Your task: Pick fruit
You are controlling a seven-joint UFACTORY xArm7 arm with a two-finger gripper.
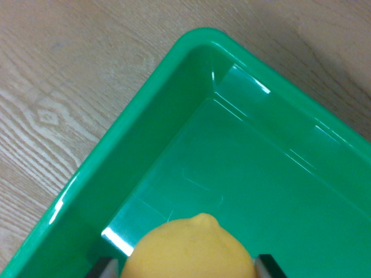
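A yellow lemon [188,250] fills the bottom middle of the wrist view, its nipple end pointing up in the picture. My gripper [186,267] is shut on it: one fingertip [103,268] shows at the lemon's left and the other at its right, both pressed to its sides. The lemon is over the inside of a green plastic tray [145,116], near one corner. I cannot tell whether the lemon touches the floor.
The tray's rounded corner rim sits at the top middle, with its walls running down to the left and right. Light wood-grain tabletop [52,87] lies outside the tray on the left and at the top right.
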